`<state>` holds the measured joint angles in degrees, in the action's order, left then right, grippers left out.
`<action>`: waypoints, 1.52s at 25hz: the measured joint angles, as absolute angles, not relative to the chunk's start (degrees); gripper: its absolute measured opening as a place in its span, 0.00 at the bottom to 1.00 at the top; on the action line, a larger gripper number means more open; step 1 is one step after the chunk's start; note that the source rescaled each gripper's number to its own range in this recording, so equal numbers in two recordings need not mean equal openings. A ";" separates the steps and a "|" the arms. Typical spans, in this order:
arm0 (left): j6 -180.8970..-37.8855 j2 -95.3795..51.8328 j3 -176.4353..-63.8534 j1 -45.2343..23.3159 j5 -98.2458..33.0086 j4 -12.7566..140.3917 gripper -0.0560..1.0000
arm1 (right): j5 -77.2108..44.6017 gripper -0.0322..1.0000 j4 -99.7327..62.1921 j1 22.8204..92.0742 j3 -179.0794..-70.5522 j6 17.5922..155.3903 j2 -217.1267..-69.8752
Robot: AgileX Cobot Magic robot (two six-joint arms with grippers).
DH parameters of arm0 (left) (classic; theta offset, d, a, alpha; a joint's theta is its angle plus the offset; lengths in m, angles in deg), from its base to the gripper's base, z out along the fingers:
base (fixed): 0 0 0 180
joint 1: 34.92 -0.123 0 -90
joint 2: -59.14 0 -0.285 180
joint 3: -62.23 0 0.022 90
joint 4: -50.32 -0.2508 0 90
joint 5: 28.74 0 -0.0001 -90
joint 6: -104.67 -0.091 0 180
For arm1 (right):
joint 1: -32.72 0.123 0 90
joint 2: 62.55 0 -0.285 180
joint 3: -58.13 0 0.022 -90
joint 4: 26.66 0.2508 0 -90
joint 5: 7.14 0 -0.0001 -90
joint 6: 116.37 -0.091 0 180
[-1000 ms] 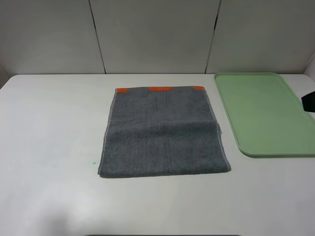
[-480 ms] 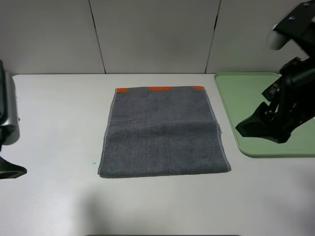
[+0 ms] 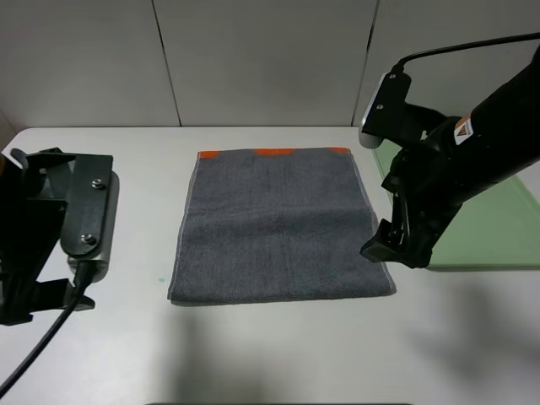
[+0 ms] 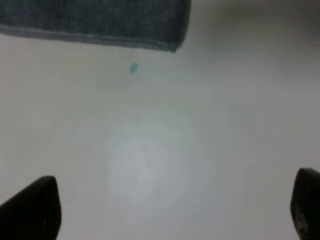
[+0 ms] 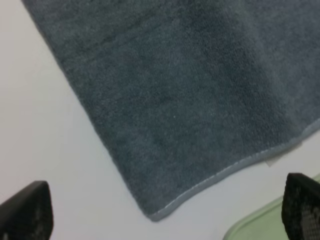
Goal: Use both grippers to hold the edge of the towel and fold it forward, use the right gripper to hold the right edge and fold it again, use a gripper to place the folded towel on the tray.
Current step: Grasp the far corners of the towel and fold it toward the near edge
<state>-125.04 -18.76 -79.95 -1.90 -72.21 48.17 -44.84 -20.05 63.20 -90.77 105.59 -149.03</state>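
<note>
Right claw hangs spread wide over the towel, at its near right corner. Left claw, also spread, is off to its left.

A dark grey towel, orange band along its far edge, lies flat on the white surface; the pale green tray sits just beside it, on the right.

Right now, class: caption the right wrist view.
Open right gripper above a corner of the towel, the tray rim alongside.
</note>
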 joint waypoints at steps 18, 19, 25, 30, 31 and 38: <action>-129.99 -36.32 -79.99 -1.90 -60.02 50.32 0.91 | -41.07 1.00 -20.94 63.20 -90.77 113.81 -162.87; -130.26 -36.77 -79.99 -1.90 -59.36 50.32 0.91 | -40.77 1.00 -20.94 63.20 -90.77 114.52 -163.49; -132.22 -38.30 -79.99 -1.90 -57.74 50.32 0.91 | -39.32 1.00 -20.94 63.20 -90.82 117.16 -166.80; -132.75 -38.86 -79.99 -1.90 -56.38 50.32 0.91 | -37.12 1.00 -20.94 63.20 -90.82 120.14 -168.68; -132.80 -38.86 -79.99 -1.90 -56.38 50.32 0.91 | -36.86 1.00 -20.94 63.20 -90.82 121.14 -168.87; -134.01 -38.86 -79.99 -0.93 -55.35 50.32 0.90 | -35.88 1.00 -20.94 63.20 -90.82 128.32 -171.40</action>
<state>-134.01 -38.86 -79.99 -0.93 -55.35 50.32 -35.88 -20.94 63.20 -90.82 128.32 -171.40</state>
